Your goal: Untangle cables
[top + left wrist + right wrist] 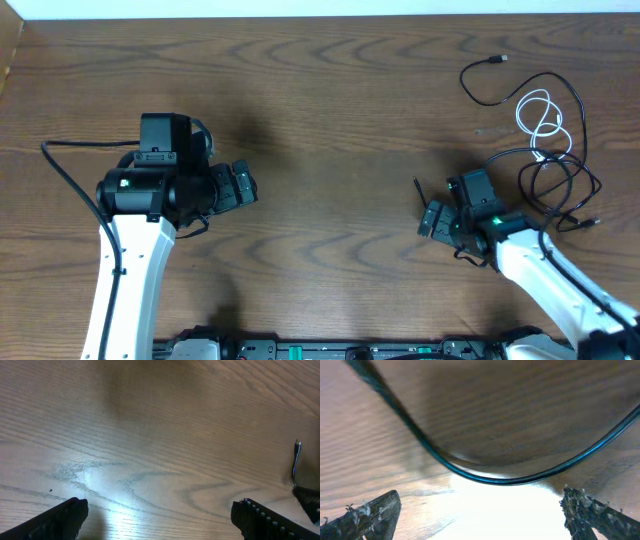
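The cables lie at the table's right side. One black cable (512,88) loops out at the back, a short white cable (541,120) coils beside it, and more black cable (560,185) is tangled below. My right gripper (432,219) hovers left of the tangle, open. In the right wrist view a black cable (495,480) curves across just ahead of the open right gripper (480,507), with nothing between the fingers. A thin black cable end (417,190) pokes out beside it and also shows as the cable end (296,460). My left gripper (243,186) (157,510) stands open over bare wood.
The wooden table (330,120) runs to a pale back edge (300,10). A thick black arm wire (70,175) trails left of the left arm. The right arm's white link (545,280) slants in from the bottom right corner.
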Motion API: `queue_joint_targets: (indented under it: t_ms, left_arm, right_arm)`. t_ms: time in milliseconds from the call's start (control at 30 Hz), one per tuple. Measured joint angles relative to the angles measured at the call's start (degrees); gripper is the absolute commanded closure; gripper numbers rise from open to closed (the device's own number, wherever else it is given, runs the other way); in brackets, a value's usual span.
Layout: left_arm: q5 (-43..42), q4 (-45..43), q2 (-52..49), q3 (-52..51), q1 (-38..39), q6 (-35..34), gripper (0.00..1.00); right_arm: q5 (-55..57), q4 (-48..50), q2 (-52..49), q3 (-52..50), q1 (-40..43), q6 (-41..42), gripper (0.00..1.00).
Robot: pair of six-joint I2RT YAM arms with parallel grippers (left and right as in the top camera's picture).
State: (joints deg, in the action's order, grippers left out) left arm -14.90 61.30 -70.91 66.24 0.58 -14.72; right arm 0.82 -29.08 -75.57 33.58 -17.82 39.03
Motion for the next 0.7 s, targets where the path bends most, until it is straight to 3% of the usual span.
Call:
queue_joint_targets:
  t_ms: [333, 700]
  left_arm:
    - [0.0, 0.0, 0.0, 0.0, 0.0, 0.0, 0.02]
    - [0.0, 0.0, 0.0, 0.0, 0.0, 0.0, 0.02]
  right_arm:
    - [-0.4, 0.0, 15.3, 0.0, 0.0, 0.0, 0.01]
    - [-0.4, -0.3, 42.0, -5.7, 0.0, 0.0, 0.01]
